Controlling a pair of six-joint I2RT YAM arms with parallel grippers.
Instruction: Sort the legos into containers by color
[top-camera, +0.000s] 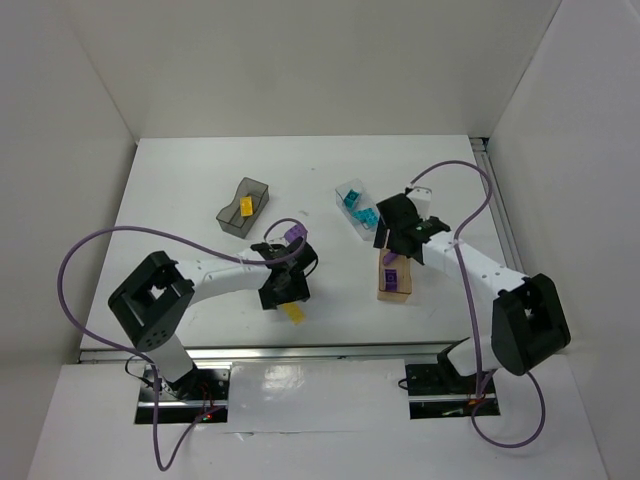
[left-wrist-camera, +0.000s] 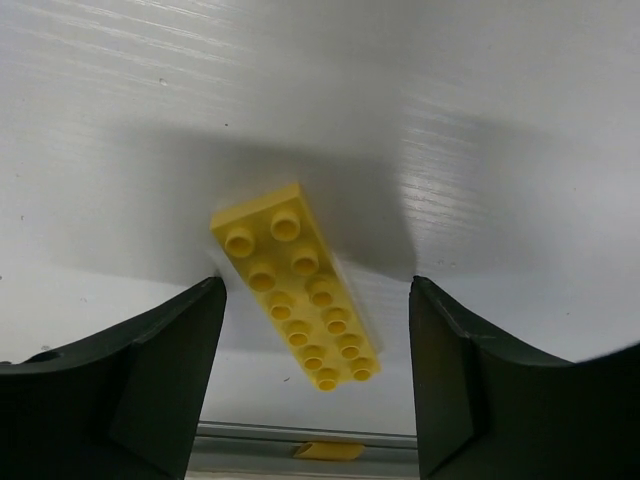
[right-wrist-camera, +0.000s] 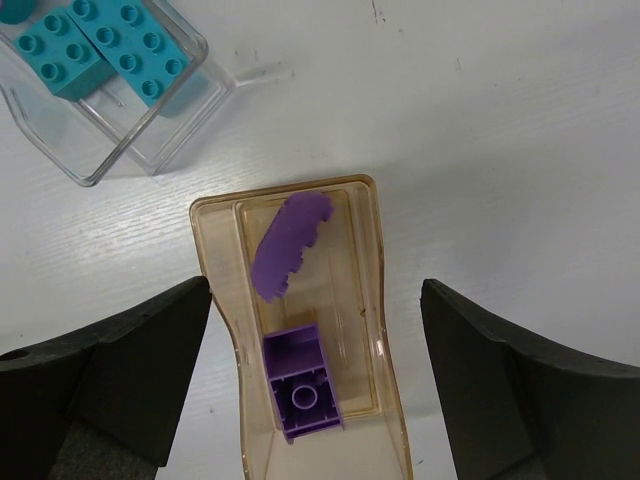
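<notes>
Sorting looks well advanced: teal studded plastic bricks (right-wrist-camera: 125, 45) in clear rectangular bin (right-wrist-camera: 150, 155), purple bricks (right-wrist-camera: 303, 395) in tan-orange translucent bin (right-wrist-camera: 222, 300) under right jaws, apart. Left jaws, apart, straddle unsorted yellow flat studded brick (left-wrist-camera: 295, 290) on near table (left-wrist-camera: 500, 120).

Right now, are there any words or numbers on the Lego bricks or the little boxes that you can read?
None can be read.
Yellow Lego plate: studs too blurred to show any lettering.
Teal bricks, purple bricks, tan bin, clear bin, dark grey bin: no markings show.
</notes>
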